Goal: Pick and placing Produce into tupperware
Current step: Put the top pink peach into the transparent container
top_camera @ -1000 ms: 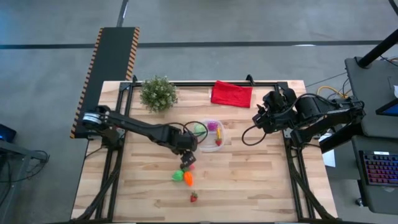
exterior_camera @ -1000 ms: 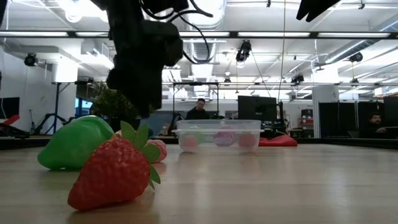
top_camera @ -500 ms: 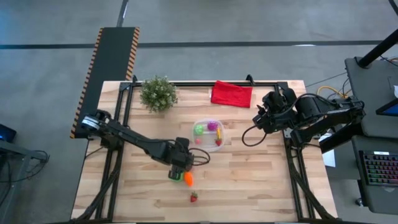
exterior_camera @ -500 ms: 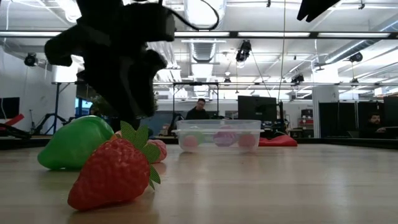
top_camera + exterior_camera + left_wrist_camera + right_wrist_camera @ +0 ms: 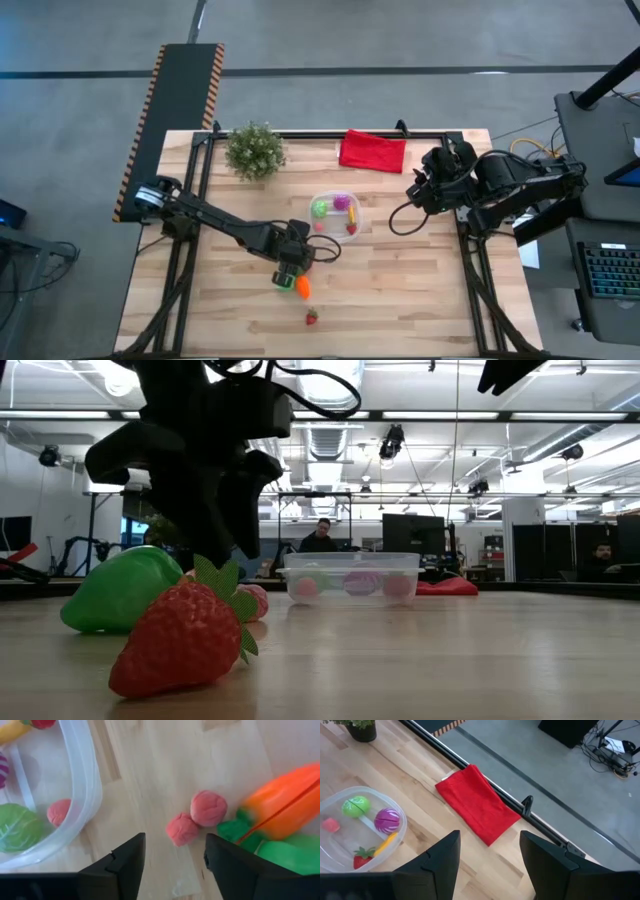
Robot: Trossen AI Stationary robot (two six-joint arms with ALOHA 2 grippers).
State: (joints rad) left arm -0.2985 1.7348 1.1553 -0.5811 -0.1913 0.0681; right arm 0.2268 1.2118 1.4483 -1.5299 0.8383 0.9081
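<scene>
Left gripper (image 5: 172, 865) fingers spread, empty, above 2 pink pieces (image 5: 197, 817) beside carrot (image 5: 302, 288). Tupperware (image 5: 357, 215) mid-table, holding 5 pieces. Strawberry (image 5: 311, 317) near front edge, bare wood around. Right gripper (image 5: 487, 870) fingers apart, parked over right edge.

No legible text or labels

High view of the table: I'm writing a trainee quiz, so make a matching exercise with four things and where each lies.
1 red folded cloth
2 bushy green potted plant
3 small red toy strawberry
4 round clear plastic container

A mid-table, produce inside
B picture's bottom edge
C top edge, right-arm side
D top edge, left-arm side

Pairs: 1-C, 2-D, 3-B, 4-A
</scene>
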